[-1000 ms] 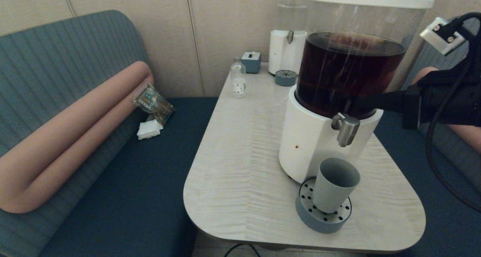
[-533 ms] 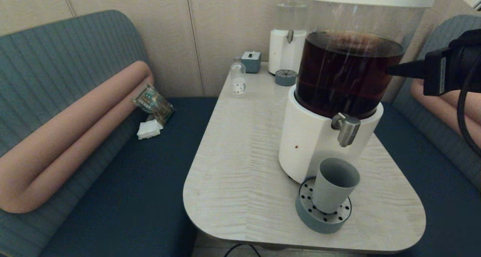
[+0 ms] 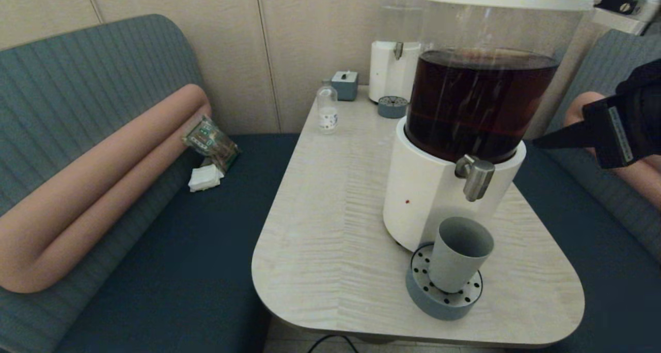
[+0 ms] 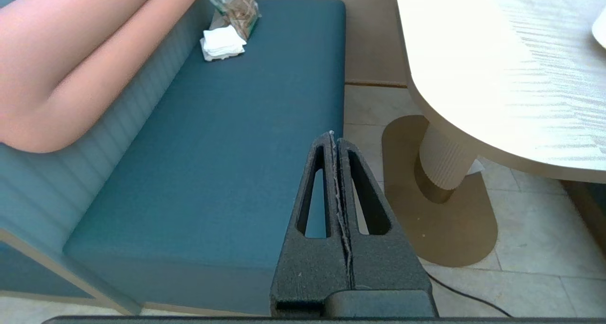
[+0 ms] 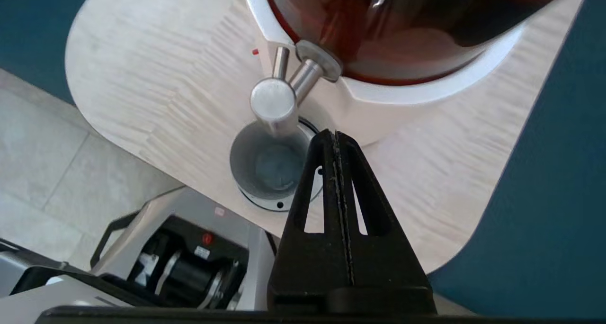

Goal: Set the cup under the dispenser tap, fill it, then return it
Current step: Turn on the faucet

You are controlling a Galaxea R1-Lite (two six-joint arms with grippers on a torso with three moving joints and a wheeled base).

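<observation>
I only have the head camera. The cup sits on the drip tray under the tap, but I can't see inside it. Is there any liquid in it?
Observer: No. The right wrist view looks down into the cup, and its grey bottom shows bare, with no dark liquid.
Operator: Is the right gripper open or shut? I only see it side-on.
Observer: The right gripper is shut, with its fingers pressed together and nothing between them.
Operator: And the left arm? It's not in my view.
Observer: The left gripper is shut too. It is parked over the blue bench seat, beside the table.
</observation>
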